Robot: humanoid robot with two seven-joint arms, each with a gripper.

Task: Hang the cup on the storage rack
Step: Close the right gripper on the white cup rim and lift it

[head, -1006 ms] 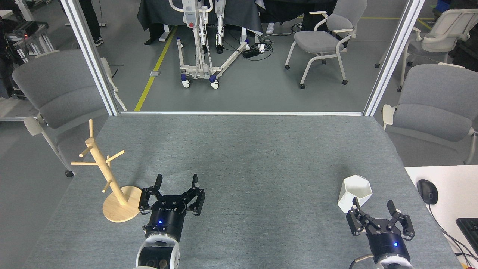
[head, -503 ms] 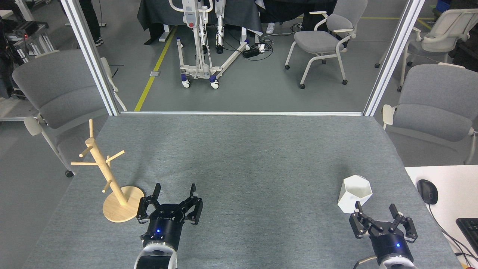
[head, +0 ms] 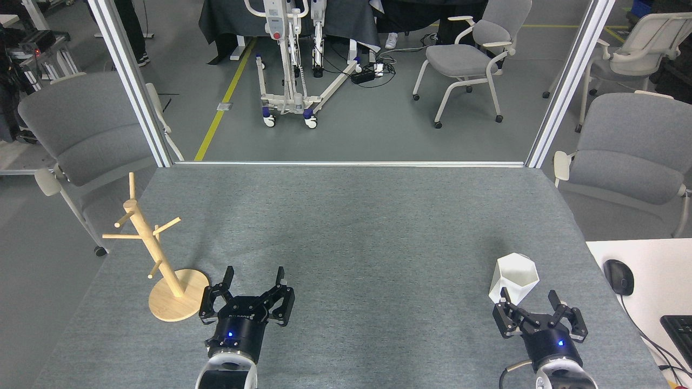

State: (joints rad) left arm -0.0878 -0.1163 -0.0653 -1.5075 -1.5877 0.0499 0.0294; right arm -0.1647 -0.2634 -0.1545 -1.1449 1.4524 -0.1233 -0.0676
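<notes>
White cup (head: 514,279) unmoved; right claw (head: 529,302) shifted leftward, open; left claw (head: 254,275) open.

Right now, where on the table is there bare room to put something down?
The widest free patch is the grey middle of the table, between the storage rack at the left and the cup at the right, running to the far edge. It is crowded near the front: the left gripper sits beside the rack's base, and the right gripper just before the cup.

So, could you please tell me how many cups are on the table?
1: the cup stands near the table's front right, just beyond the right end effector.
</notes>
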